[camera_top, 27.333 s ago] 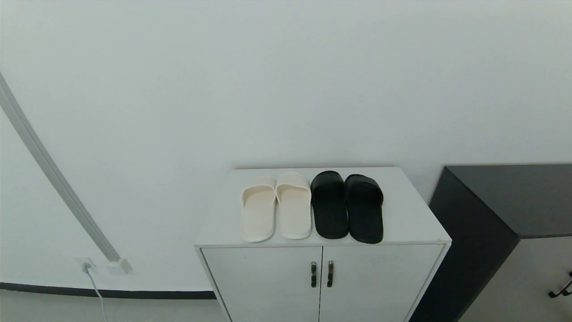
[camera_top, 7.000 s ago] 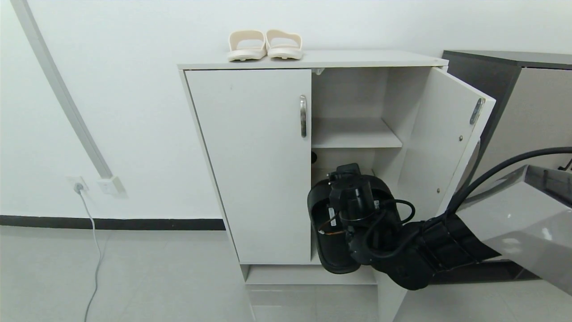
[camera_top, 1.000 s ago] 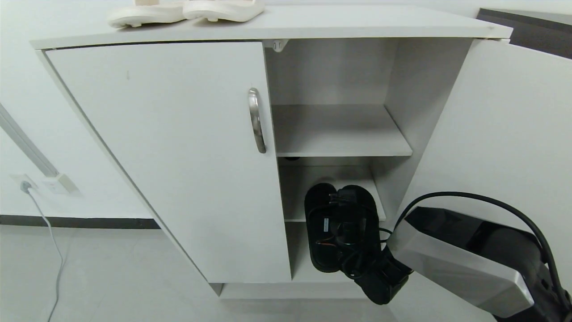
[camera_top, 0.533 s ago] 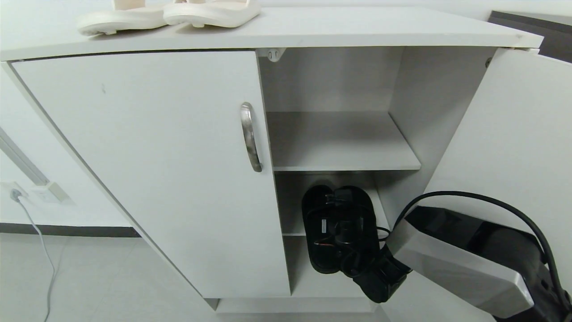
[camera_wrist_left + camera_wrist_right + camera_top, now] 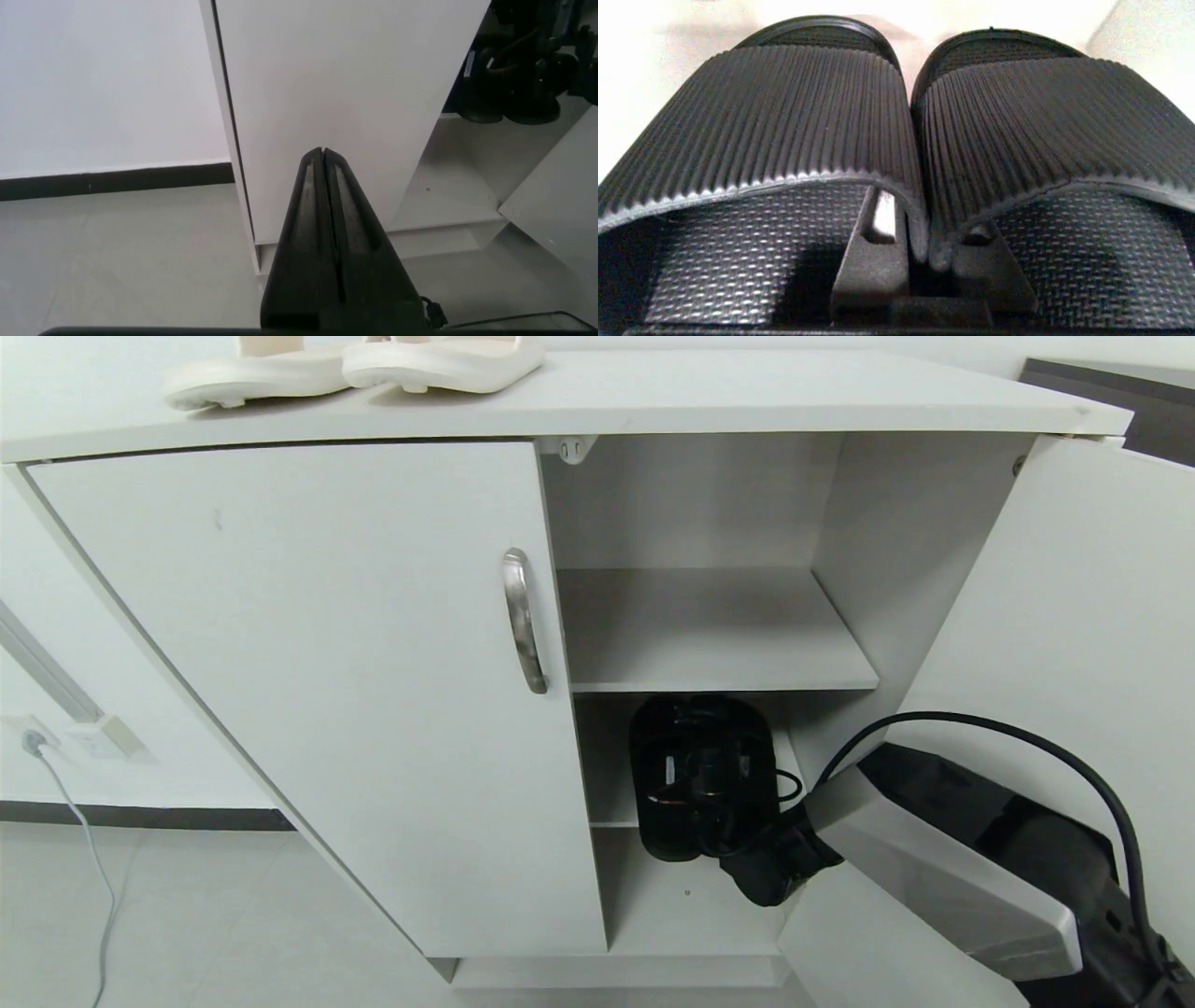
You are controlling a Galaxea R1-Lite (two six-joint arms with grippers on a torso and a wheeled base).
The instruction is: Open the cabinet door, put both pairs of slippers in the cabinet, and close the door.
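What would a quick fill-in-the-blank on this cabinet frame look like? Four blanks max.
The right pincer grips slippers coloured ____.
The cream slippers lie on ____ of the cabinet.
The right door stands ____.
The left pincer is ____.
Missing words: black; top; open; shut.

I count: two black slippers, two cream slippers, one cabinet, two doors, one handle, one plug in wall.
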